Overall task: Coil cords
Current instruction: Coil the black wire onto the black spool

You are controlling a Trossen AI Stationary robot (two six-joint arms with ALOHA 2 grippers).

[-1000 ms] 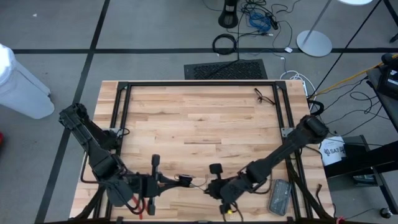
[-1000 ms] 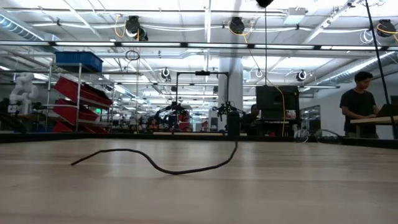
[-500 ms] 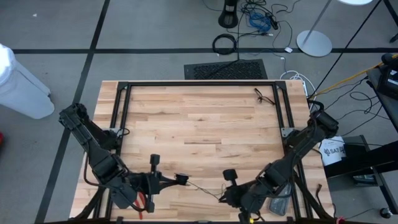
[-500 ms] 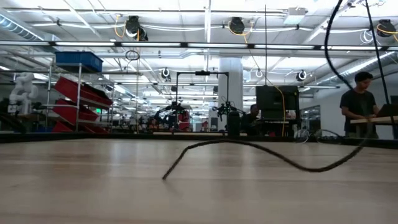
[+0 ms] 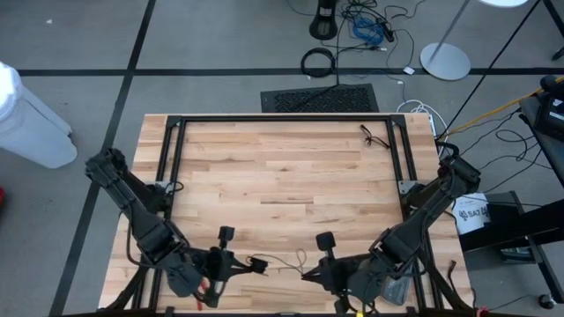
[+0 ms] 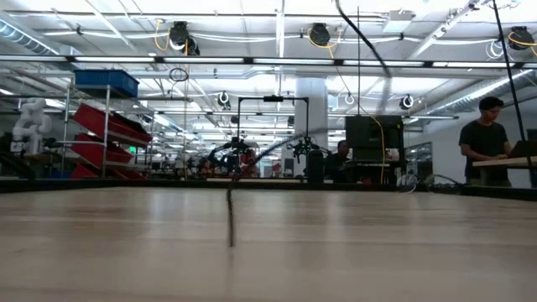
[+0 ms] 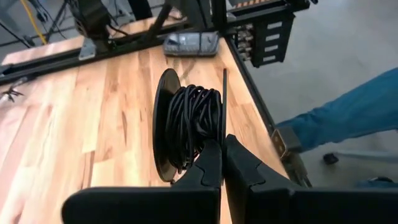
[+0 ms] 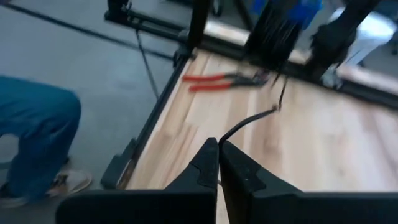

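Black cord (image 5: 284, 261): thin, slack — near edge of wooden desk (image 5: 282, 167), between both pincers
Left pincer (image 7: 222, 163): pinching coiled spool (image 7: 186, 124)
Right pincer (image 8: 218, 163): pressed together on cord's end — near edge

place: big open robotics lab / workshop hall
ceiling: exposed pipes (image 6: 268, 59) and strip lights, top of low view
left side: shelving with red bins (image 6: 105, 126)
right edge: person (image 6: 485, 134) at a bench
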